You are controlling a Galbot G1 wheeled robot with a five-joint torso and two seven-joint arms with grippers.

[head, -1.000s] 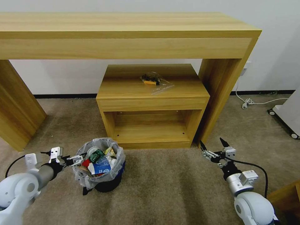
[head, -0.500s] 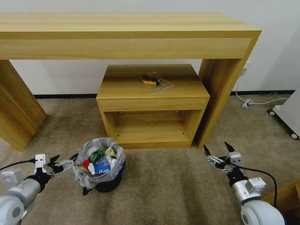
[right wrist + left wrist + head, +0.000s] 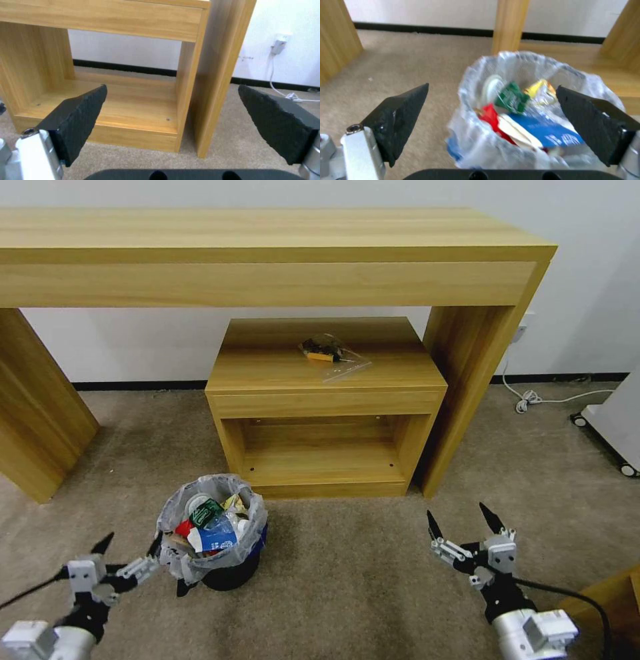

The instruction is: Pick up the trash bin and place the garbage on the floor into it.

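**newbie_op:** Where's everything sitting, and how would you grab that bin?

**rig_vet:** Biggest first. The desk spans the back, the cabinet is tucked under it, carpet everywhere else. Your bin stands on the carpet at about 7 o'clock from the cabinet, just off its front corner. The left claw hangs at the bin's 9 o'clock, jaws spread wide, one tip right by the liner but holding nothing. The right claw is well off at the bin's 3 o'clock, also wide open and empty, pointed at the cabinet.

**newbie_op:** Heavy?

**rig_vet:** I'd guess light, since it's small and stuffed with wrappers and cartons. The bag is crinkly, soft and slippery, so if you pinch only plastic it'll probably slide or pull out. Straddle the rim with one finger inside and one outside, so you bite the stiff wall through the liner. Keep it upright, because the garbage is heaped up near the brim.

**newbie_op:** Anything you can't make out?

**rig_vet:** Plenty. The bag hides most of the rim, and the black wall only peeks out low down. There's a dark bit on the carpet at the bin's 7 o'clock I can't identify. What's buried under the top layer is anyone's guess. The left wrist view is smeary, so the labels are unreadable.
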